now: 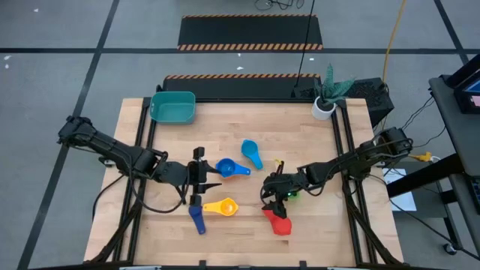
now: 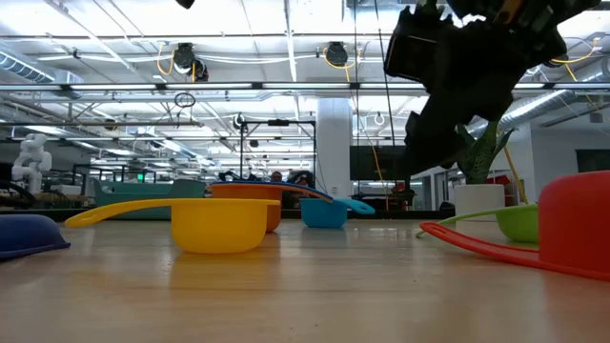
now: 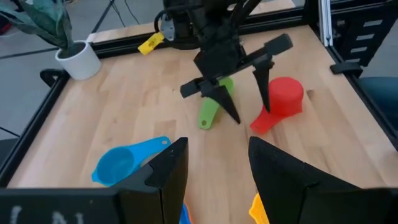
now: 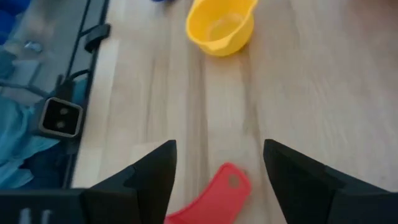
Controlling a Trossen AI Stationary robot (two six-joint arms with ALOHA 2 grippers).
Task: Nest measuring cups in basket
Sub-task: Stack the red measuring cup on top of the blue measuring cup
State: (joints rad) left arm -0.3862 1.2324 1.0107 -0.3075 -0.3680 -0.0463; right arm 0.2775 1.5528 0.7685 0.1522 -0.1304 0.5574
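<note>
The teal basket [image 1: 172, 106] stands at the table's far left. Loose cups lie mid-table: blue [image 1: 232, 168], light blue [image 1: 252, 153], yellow [image 1: 221, 206], dark blue [image 1: 196, 219], red [image 1: 277, 222] and green [image 3: 210, 111]. An orange one [image 2: 250, 195] shows behind the yellow cup in the low view. My right gripper [image 4: 219, 149] hangs open above the table, with the red cup's handle [image 4: 214, 193] below and between its fingers and the green cup beside it. My left gripper [image 3: 214, 146] is open over bare wood between the blue and yellow cups, holding nothing.
A small white plant pot [image 1: 324, 107] stands at the far right corner. Black rails [image 1: 147, 127] run along the table's left and right sides. Bare wood lies near the front edge and between the basket and the cups.
</note>
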